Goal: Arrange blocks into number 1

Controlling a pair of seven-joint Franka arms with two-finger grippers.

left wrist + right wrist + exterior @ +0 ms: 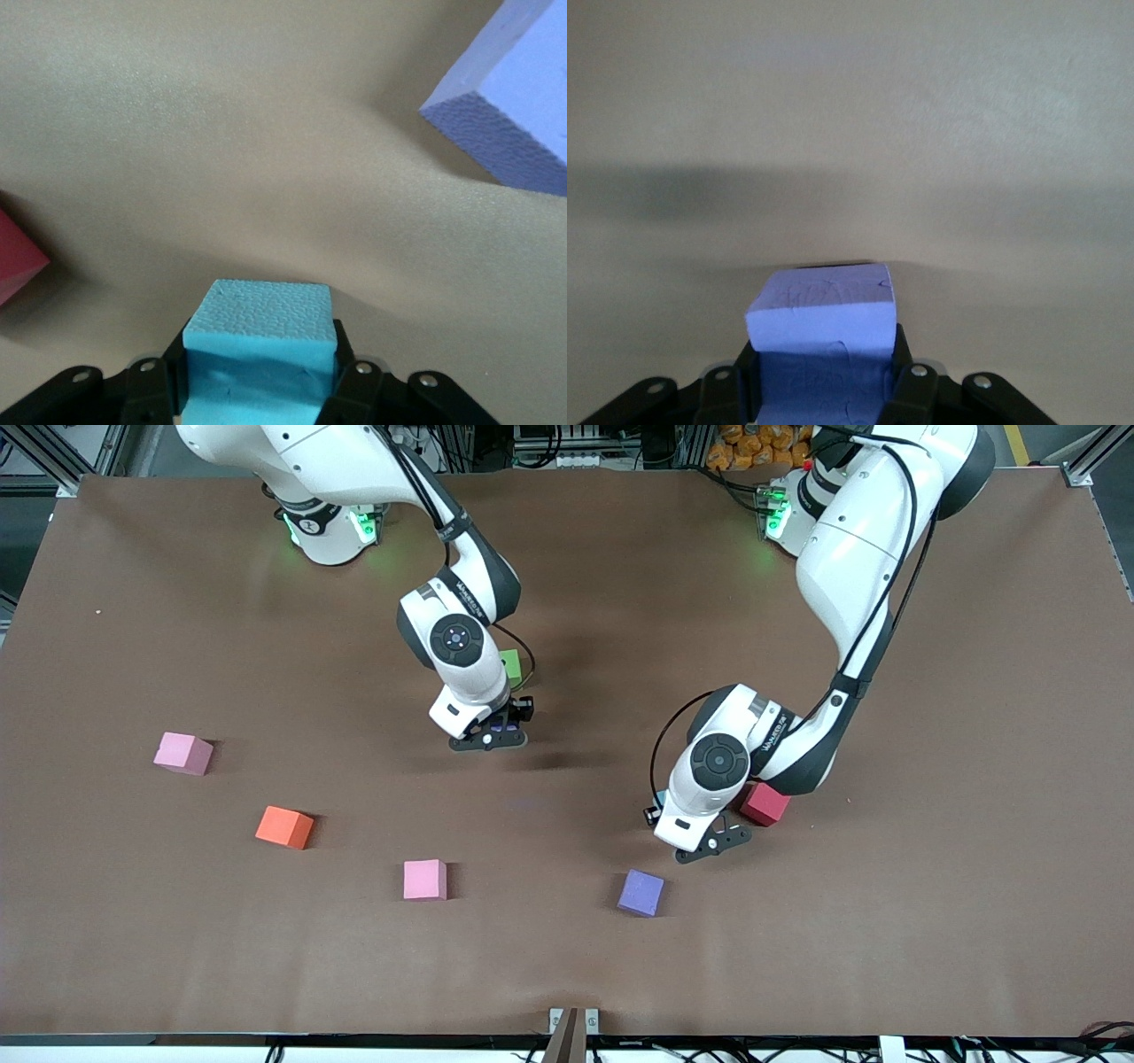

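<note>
Overhead, two white arms are reaching down over a brown table (930, 921) scattered with small foam blocks.

Near the table's middle, the right gripper (493, 737) is hanging low, its fingers (908, 390) closing snugly on a purple block (822, 341). A green block (511, 668) is peeking out beside this arm's wrist, farther from the front camera than the gripper.

Toward the left arm's end, the left gripper (709, 843) is hovering low as well, its fingers (354, 385) clamping the two sides of a light blue block (260, 350). A red block (765, 803) is lying just beside this arm's wrist, partly covered by it.

Another purple block (640, 893) is sitting on the table nearer the front camera than the left gripper.

Toward the right arm's end, three blocks are lying well apart in a loose diagonal. One pink block (183, 753) is lying farthest out, an orange block (284, 827) is sitting nearer the camera, and a second pink block (424, 880) is resting nearer still, closer to the table's middle.
</note>
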